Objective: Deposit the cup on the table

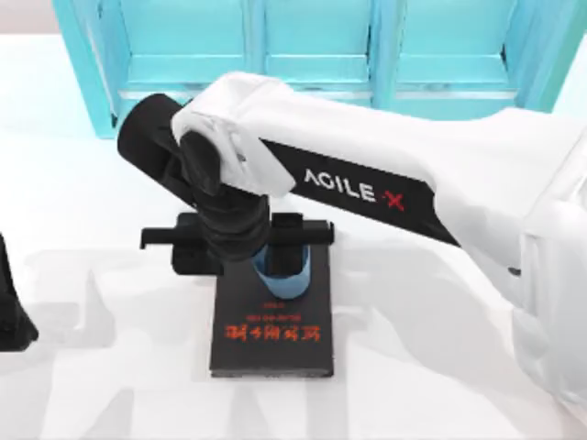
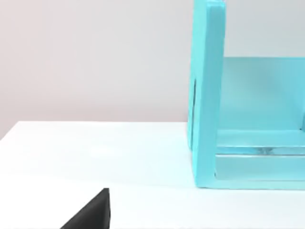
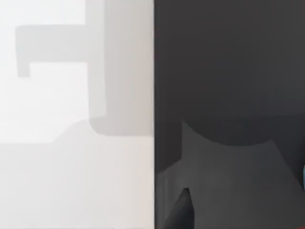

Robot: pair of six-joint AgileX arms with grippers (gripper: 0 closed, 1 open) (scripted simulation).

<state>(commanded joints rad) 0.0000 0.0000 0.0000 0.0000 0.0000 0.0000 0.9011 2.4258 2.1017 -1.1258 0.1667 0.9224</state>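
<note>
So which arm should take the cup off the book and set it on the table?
Right. The right gripper is already just left of the cup on the black book. The left arm sits parked at the table's left edge.

One cup [image 1: 282, 275], one black book [image 1: 271, 337], one turquoise shelf unit [image 1: 312, 55], two arms.

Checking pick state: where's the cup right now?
In the top view the cup stands on the black book near the table's middle, beside the right gripper, in front of the turquoise shelf.
</note>
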